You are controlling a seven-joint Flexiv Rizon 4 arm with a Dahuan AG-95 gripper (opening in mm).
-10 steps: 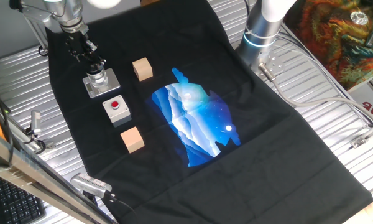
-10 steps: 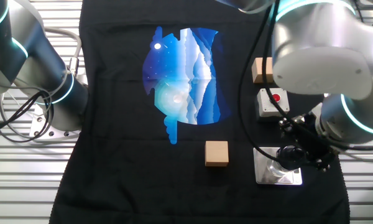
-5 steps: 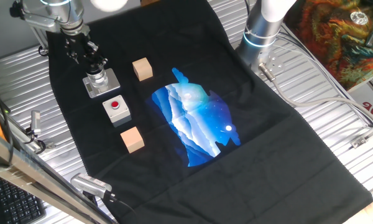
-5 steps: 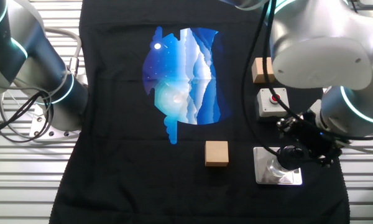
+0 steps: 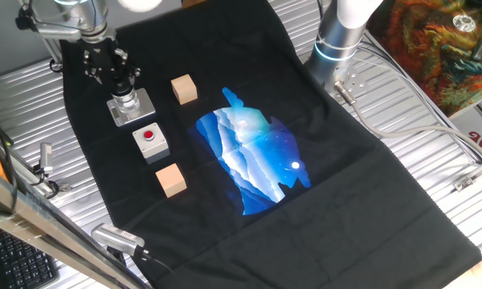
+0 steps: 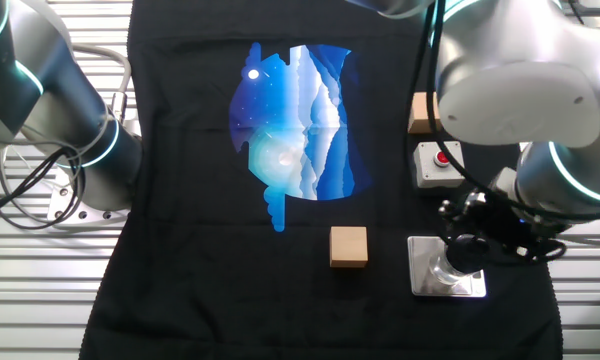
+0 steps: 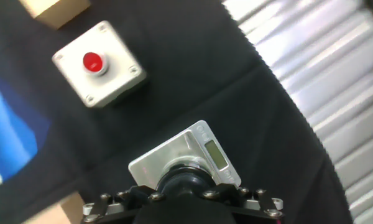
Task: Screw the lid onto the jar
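The jar (image 5: 127,102) is a small pale cylinder standing on its grey square base plate (image 5: 143,110) at the back left of the black cloth. My gripper (image 5: 122,86) comes down on it from above, with its fingers closed around the black lid (image 6: 467,244) that sits on the jar's top. From the other fixed view the jar (image 6: 445,268) shows just below the gripper (image 6: 468,246), on the plate (image 6: 425,284). In the hand view the dark round lid (image 7: 185,180) fills the space right in front of the gripper (image 7: 185,194), over the plate (image 7: 150,165).
A grey box with a red button (image 5: 150,140) stands just in front of the jar. One wooden cube (image 5: 184,88) lies to its right and another (image 5: 170,179) nearer the front. A second arm's base (image 5: 337,34) stands at the back right.
The gripper has turned about its own axis on top of the jar, staying in place. The jar and its plate have not moved.
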